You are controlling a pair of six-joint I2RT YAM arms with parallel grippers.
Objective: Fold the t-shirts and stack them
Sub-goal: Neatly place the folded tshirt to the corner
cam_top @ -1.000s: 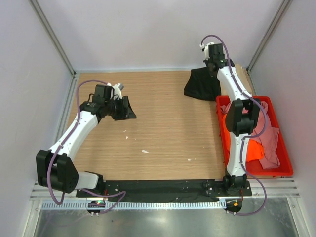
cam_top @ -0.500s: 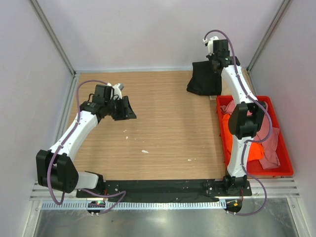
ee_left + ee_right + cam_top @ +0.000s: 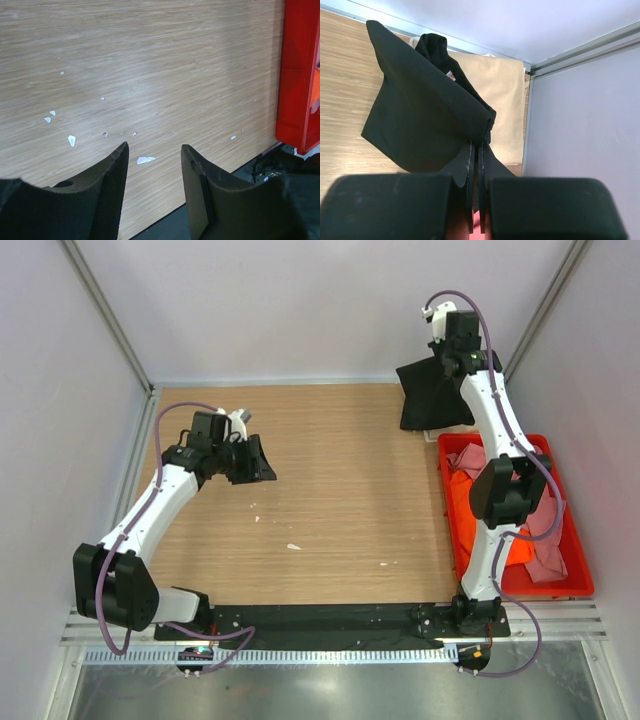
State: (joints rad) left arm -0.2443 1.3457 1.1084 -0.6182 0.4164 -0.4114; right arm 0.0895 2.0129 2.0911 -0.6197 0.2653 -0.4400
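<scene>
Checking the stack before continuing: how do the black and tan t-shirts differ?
The black t-shirt is pinched in the right gripper; the tan t-shirt is free. The black one hangs lifted and creased; the tan one lies flat on the table. Both sit in the far right corner.

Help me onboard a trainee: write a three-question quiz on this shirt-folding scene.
1. True or false: the left arm's fingers grip a t-shirt.
2. Short answer: what holds the pink t-shirt and the orange t-shirt?
3. Pick one: the right arm's fingers are shut on A) the black t-shirt, B) the orange t-shirt, C) the pink t-shirt.

Key
1. False: they stand open, holding nothing.
2. The red crate.
3. A.
</scene>
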